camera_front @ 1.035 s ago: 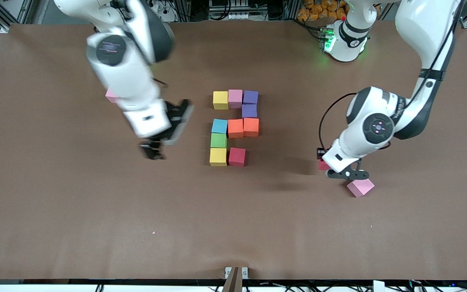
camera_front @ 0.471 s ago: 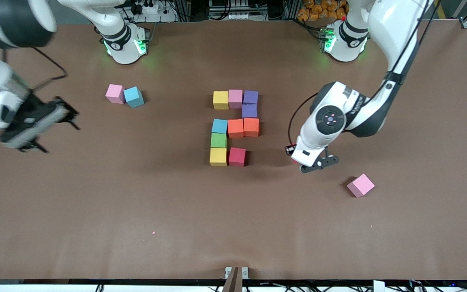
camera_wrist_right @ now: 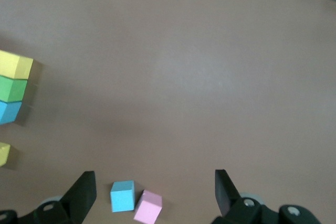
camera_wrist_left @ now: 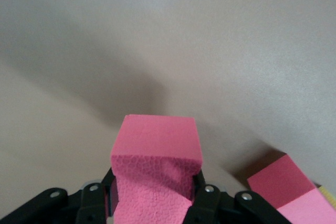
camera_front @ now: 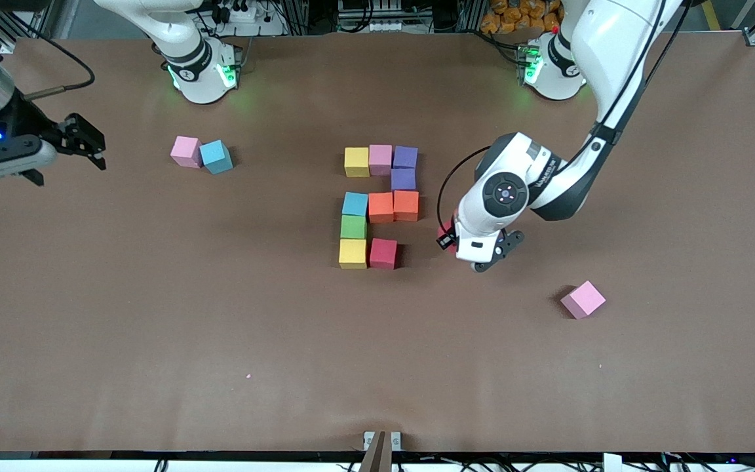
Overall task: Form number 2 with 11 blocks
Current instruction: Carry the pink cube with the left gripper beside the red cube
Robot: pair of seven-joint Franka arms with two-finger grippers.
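The number 2 (camera_front: 381, 206) stands partly built mid-table from coloured blocks: a yellow, pink and purple row, a purple, two orange, blue, green, then yellow (camera_front: 352, 253) and red (camera_front: 383, 253) nearest the front camera. My left gripper (camera_front: 451, 237) hangs beside the figure toward the left arm's end, shut on a red block (camera_front: 444, 231). In the left wrist view that red block (camera_wrist_left: 156, 150) fills the gap of my left gripper (camera_wrist_left: 155, 192), with the figure's red block (camera_wrist_left: 278, 179) to the right. My right gripper (camera_front: 97, 149) is open at the right arm's end, also open in its own view (camera_wrist_right: 155, 182).
A loose pink block (camera_front: 185, 151) and a blue block (camera_front: 216, 156) touch each other near the right arm's base; both appear in the right wrist view, blue block (camera_wrist_right: 122, 195) and pink block (camera_wrist_right: 148, 206). Another pink block (camera_front: 582, 299) lies toward the left arm's end.
My left gripper has carried the red block from beside the lone pink block toward the figure. My right arm has swung away from the figure to the right arm's end of the table.
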